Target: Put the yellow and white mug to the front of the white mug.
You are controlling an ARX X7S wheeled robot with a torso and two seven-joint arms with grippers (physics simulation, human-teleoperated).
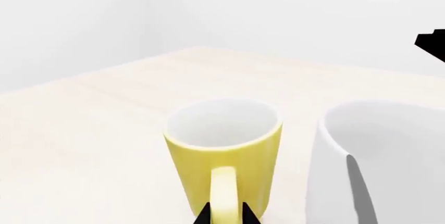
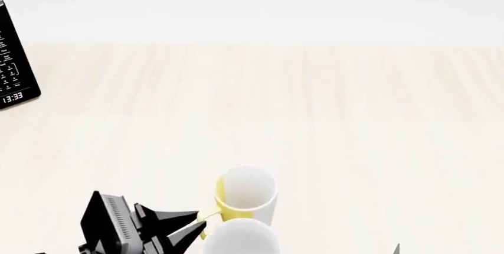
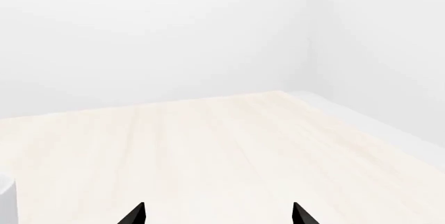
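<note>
My left gripper (image 1: 226, 214) pinches the handle of the yellow and white mug (image 1: 224, 153) at bottom centre of the left wrist frame, upright on the table (image 1: 97, 130) w/ the white mug (image 1: 382, 166) just beside it at lower right — right gripper (image 3: 219, 214) spread wide, holding nothing.

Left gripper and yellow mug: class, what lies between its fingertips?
The yellow mug's handle sits between the left gripper's fingertips, seen in the left wrist view.
</note>
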